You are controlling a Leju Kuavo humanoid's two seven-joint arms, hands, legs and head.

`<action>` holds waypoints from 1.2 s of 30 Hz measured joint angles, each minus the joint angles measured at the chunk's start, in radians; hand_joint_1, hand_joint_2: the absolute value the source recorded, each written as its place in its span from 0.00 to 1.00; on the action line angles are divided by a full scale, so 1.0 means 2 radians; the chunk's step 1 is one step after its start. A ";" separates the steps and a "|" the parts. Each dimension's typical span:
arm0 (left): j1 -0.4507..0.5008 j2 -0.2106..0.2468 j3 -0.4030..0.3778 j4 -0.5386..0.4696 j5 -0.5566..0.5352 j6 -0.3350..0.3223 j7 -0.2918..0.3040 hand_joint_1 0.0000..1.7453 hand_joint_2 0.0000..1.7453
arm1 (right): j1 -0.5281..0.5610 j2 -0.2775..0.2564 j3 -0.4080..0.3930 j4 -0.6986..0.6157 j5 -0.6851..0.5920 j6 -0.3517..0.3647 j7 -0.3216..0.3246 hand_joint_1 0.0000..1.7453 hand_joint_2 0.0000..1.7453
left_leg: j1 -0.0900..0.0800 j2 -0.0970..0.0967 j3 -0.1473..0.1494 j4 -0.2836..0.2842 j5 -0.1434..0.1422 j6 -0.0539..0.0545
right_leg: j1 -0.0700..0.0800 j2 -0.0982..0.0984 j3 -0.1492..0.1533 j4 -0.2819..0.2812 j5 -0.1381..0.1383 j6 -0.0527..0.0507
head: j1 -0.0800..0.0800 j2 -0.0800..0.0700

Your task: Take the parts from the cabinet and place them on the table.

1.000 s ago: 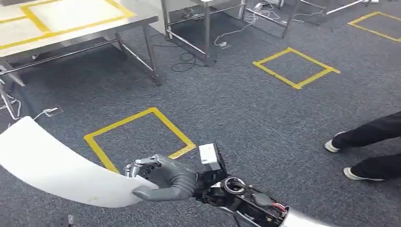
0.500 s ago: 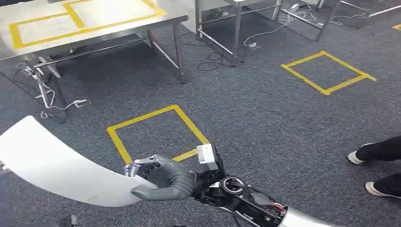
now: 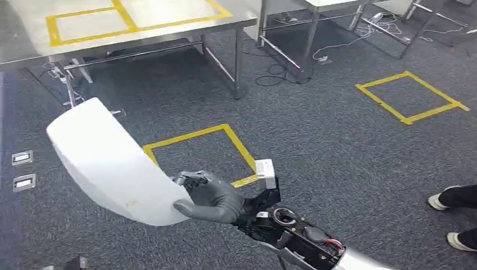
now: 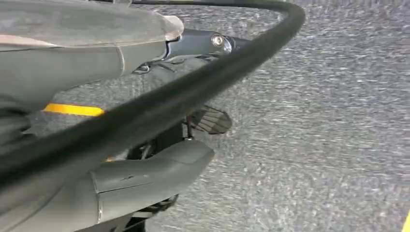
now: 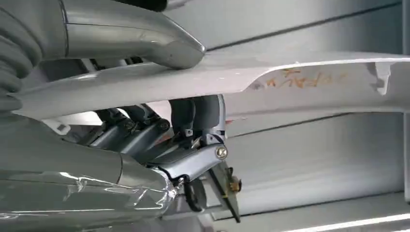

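So right hand (image 3: 211, 199) is gripping the white curved panel (image 3: 109, 163); I'd be keeping it level heading toward the far-left table (image 3: 169, 19).

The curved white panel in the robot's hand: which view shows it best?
The head view: the curved white panel appears nearly whole, held at its lower end by the right hand above the grey carpet. The right wrist view shows the panel edge-on, with orange marks. It does not appear in the left wrist view.
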 joint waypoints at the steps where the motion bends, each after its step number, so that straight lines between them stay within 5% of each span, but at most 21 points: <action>1: 0.000 0.000 0.000 0.000 0.000 0.000 0.000 0.00 1.00 | 0.002 -0.001 -0.002 0.001 0.000 -0.002 -0.001 1.00 1.00 | -0.001 -0.003 0.002 0.000 -0.001 0.000 | 0.000 0.000 -0.010 0.014 0.002 -0.001 | 0.002 0.000; 3: 0.001 0.000 0.000 0.000 0.000 0.000 -0.001 0.00 1.00 | 0.003 -0.002 -0.005 0.004 -0.001 -0.004 -0.002 1.00 1.00 | -0.002 -0.008 0.009 0.000 -0.006 -0.001 | 0.000 0.001 0.004 -0.028 0.040 -0.004 | 0.005 0.000; 5: 0.000 -0.001 0.000 0.000 0.000 0.000 -0.001 0.00 1.00 | 0.003 -0.002 -0.009 0.004 -0.001 -0.010 -0.003 1.00 1.00 | -0.003 -0.011 0.018 0.000 -0.012 -0.003 | 0.001 0.004 0.040 -0.117 0.092 -0.011 | 0.009 0.000; 6: -0.001 -0.002 0.000 0.000 0.000 0.000 -0.001 0.00 1.00 | 0.003 -0.002 -0.012 0.004 0.000 -0.015 -0.004 1.00 1.00 | -0.006 -0.013 0.019 0.002 -0.015 -0.006 | 0.005 0.009 0.049 -0.140 0.094 -0.015 | 0.012 0.000; 10: 0.000 -0.002 0.000 0.000 0.000 0.000 -0.001 0.00 1.00 | 0.003 -0.003 -0.017 0.004 0.002 -0.020 -0.007 1.00 1.00 | -0.005 -0.015 0.021 0.000 -0.019 -0.016 | 0.004 0.008 0.063 -0.155 0.085 -0.020 | 0.011 0.000; 12: 0.000 -0.001 0.000 0.000 0.000 0.000 -0.001 0.00 1.00 | 0.003 -0.003 -0.019 0.004 0.002 -0.023 -0.009 1.00 1.00 | -0.003 -0.009 0.014 0.023 -0.030 -0.022 | 0.001 0.006 0.077 -0.167 0.084 -0.023 | 0.006 0.000; 15: -0.001 -0.002 0.000 0.000 0.000 0.000 -0.001 0.00 1.00 | 0.004 -0.003 -0.021 0.004 0.002 -0.024 -0.012 1.00 1.00 | -0.002 -0.008 -0.064 0.144 -0.067 -0.027 | 0.001 0.002 0.085 -0.167 0.076 -0.027 | -0.003 0.000; 16: 0.001 -0.002 0.000 0.000 0.000 0.000 -0.001 0.00 1.00 | 0.006 -0.003 -0.021 0.004 0.002 -0.025 -0.012 1.00 1.00 | -0.001 -0.008 -0.084 0.166 -0.065 -0.028 | 0.001 0.002 0.089 -0.167 0.072 -0.027 | -0.005 0.000; 18: 0.003 -0.001 0.000 0.000 0.000 0.000 -0.001 0.00 1.00 | 0.008 -0.003 -0.023 0.004 0.002 -0.026 -0.013 1.00 1.00 | 0.001 -0.006 -0.085 0.134 -0.023 -0.029 | 0.000 0.003 0.102 -0.167 0.062 -0.026 | -0.010 0.000; 20: 0.003 0.001 0.000 0.000 -0.002 0.000 -0.001 0.00 1.00 | 0.008 -0.003 -0.026 0.004 0.002 -0.026 -0.015 1.00 1.00 | 0.004 -0.003 -0.054 0.041 0.041 -0.030 | -0.001 0.003 0.119 -0.167 0.048 -0.021 | -0.016 0.000; 22: 0.003 0.000 0.000 0.000 -0.002 0.000 -0.001 0.00 1.00 | 0.008 -0.004 -0.028 0.005 0.002 -0.025 -0.015 1.00 1.00 | -0.001 -0.001 -0.036 0.015 0.026 -0.025 | 0.003 0.002 0.117 -0.166 0.037 -0.014 | -0.020 0.000; 25: 0.001 -0.001 0.000 0.000 -0.003 0.000 0.000 0.00 1.00 | 0.008 -0.004 -0.030 0.004 0.003 -0.024 -0.015 1.00 1.00 | -0.001 -0.002 -0.031 0.016 0.012 -0.009 | 0.003 0.001 0.133 -0.170 0.034 -0.008 | -0.012 0.000; 27: 0.002 -0.001 0.000 0.000 -0.003 0.000 0.000 0.00 1.00 | 0.008 -0.004 -0.031 0.004 0.003 -0.024 -0.015 1.00 1.00 | 0.001 -0.003 -0.018 0.013 0.006 -0.003 | 0.001 0.002 0.116 -0.133 0.033 -0.004 | -0.008 0.000; 30: 0.002 0.000 0.000 0.000 -0.003 0.000 0.000 0.00 1.00 | 0.010 -0.004 -0.033 0.004 0.003 -0.024 -0.015 1.00 1.00 | -0.001 -0.004 -0.004 0.013 -0.006 0.002 | 0.001 0.002 0.038 -0.011 -0.010 -0.001 | 0.000 0.000; 32: 0.003 0.000 0.000 0.000 -0.003 0.000 0.000 0.00 1.00 | 0.012 -0.005 -0.033 0.004 0.004 -0.023 -0.015 1.00 1.00 | -0.003 -0.006 0.008 0.013 -0.015 0.002 | 0.001 0.002 0.007 0.008 -0.021 -0.003 | 0.004 0.000; 33: 0.003 0.000 0.000 0.000 -0.004 0.000 0.001 0.00 1.00 | 0.012 -0.005 -0.033 0.004 0.008 -0.023 -0.015 1.00 1.00 | -0.003 -0.007 0.015 0.013 -0.019 0.002 | 0.002 0.002 0.005 -0.011 -0.006 -0.005 | 0.006 0.000; 34: 0.003 0.000 0.000 0.000 -0.004 0.000 0.001 0.00 1.00 | 0.012 -0.005 -0.033 0.004 0.013 -0.023 -0.015 1.00 1.00 | -0.004 -0.012 0.022 0.013 -0.024 0.002 | 0.004 0.004 0.011 -0.048 0.023 -0.009 | 0.008 0.000; 35: 0.002 0.000 0.000 0.000 -0.004 0.000 0.001 0.00 1.00 | 0.012 -0.006 -0.033 0.004 0.017 -0.023 -0.015 1.00 1.00 | -0.004 -0.017 0.029 0.012 -0.028 -0.001 | 0.006 0.012 0.019 -0.092 0.062 -0.014 | 0.009 0.000; 36: 0.003 -0.002 0.000 0.000 -0.004 0.000 0.002 0.00 1.00 | 0.012 -0.007 -0.033 0.004 0.020 -0.023 -0.015 1.00 1.00 | -0.002 -0.019 0.029 0.011 -0.031 -0.001 | 0.006 0.032 0.023 -0.133 0.106 -0.018 | 0.011 0.000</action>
